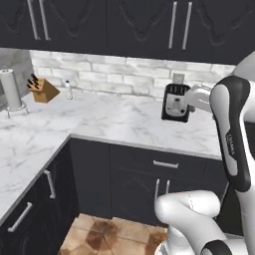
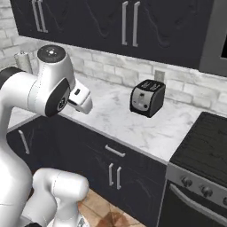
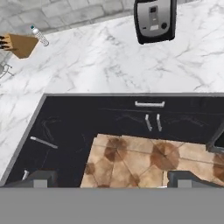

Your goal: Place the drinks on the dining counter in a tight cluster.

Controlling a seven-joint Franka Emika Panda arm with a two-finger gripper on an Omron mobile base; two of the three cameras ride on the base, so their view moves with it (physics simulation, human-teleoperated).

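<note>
Gripper (image 3: 112, 178) stands wide with nothing between its fingertips, raised over the floor in front of the dark lower cabinets and looking down at the L-shaped marble desk (image 1: 114, 119). Of the drinks, one is in evidence: a clear water bottle (image 1: 68, 90) with a dark teal-blue cap, upright at the back of that desk, just beside the knife block (image 1: 44, 89) and near the brick wall; in the hand view the same bottle (image 3: 40, 36) sits at the upper left, well apart from the gripper. The maroon container, the brown bottle and the dining counter cannot be located from these pictures. Judgement: the step in hand is the approach to a first pick-up. To do it well, the arm should travel toward the corner keeping the jaws wide, come at the bottle from the open desk side so the knife block is not struck, and close on the body below the cap; the bottle looks light and tall, so a glancing touch would likely topple it. The base may need to drive closer. The left base view adds the paper-towel roll (image 1: 10, 88) left of the block; the right base view alone gives the stove (image 2: 201, 150) right of the toaster (image 2: 146, 97).
</note>
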